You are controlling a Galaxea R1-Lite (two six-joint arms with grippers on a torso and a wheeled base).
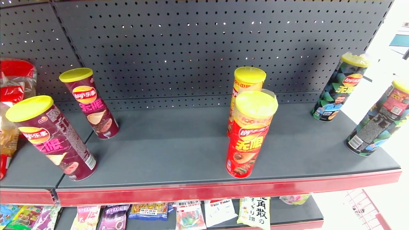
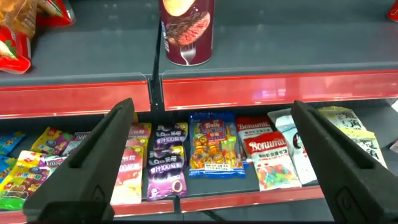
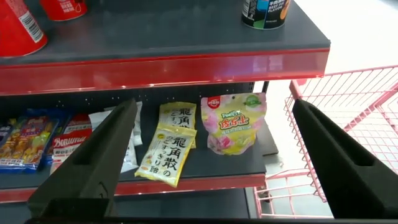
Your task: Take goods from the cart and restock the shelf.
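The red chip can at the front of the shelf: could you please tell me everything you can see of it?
The red chip can is a tall cylinder with a yellow plastic-looking lid. Its printed wrap shows a yellow logo and a food picture. It stands on its base near the front edge of the grey shelf, directly before another red can; whether they touch cannot be told.

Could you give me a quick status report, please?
Left pincer open, empty. Right pincer open, empty. Six cans standing on shelf. Cart at right, nothing blocking.
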